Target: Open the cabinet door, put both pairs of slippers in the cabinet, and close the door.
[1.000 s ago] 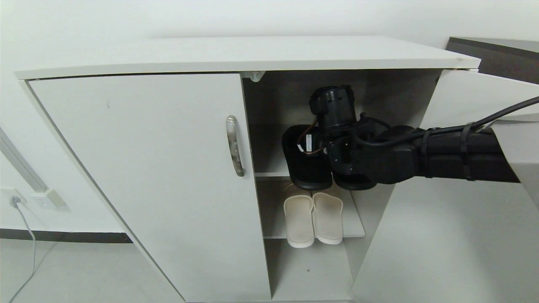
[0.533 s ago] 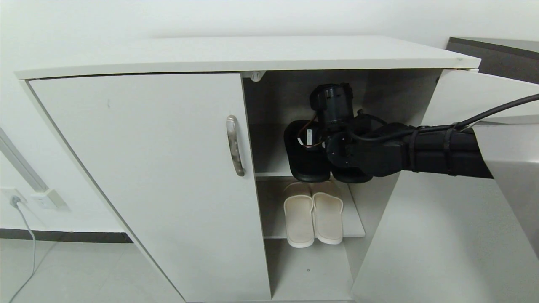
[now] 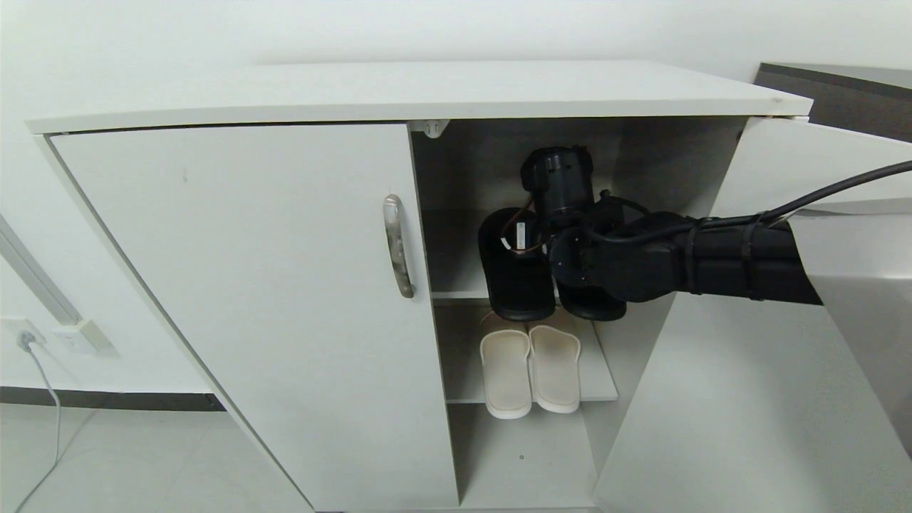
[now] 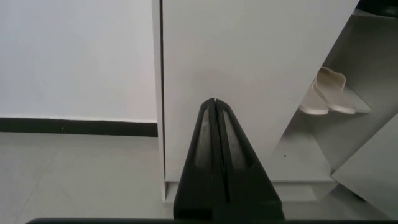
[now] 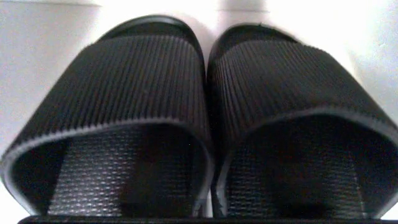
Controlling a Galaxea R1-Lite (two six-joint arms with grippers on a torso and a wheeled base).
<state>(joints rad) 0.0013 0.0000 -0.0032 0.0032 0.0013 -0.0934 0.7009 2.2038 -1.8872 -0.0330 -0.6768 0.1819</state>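
The white cabinet [image 3: 427, 89] has its right door [image 3: 748, 399] swung open and its left door [image 3: 249, 299] closed. A pair of black slippers [image 3: 516, 278] [image 5: 205, 124] lies side by side at the upper shelf [image 3: 456, 293], heels hanging over the front edge. My right arm's wrist [image 3: 570, 214] is inside the opening, right over them, and the gripper is letting go of the pair; the wrist hides its fingers. The white slippers [image 3: 531, 367] [image 4: 326, 96] lie on the lower shelf [image 3: 598, 377]. My left gripper [image 4: 215, 102] is shut and holds nothing, low in front of the closed left door.
The left door carries a metal handle [image 3: 397, 246] near the opening. A wall socket with a cable [image 3: 25, 340] sits low at the left. Bare floor [image 4: 81, 180] lies before the cabinet, and the bottom compartment [image 3: 520, 456] holds nothing.
My right arm has pushed farther left into the cabinet. The black slippers shifted slightly with it. The white slippers and both doors stayed put.
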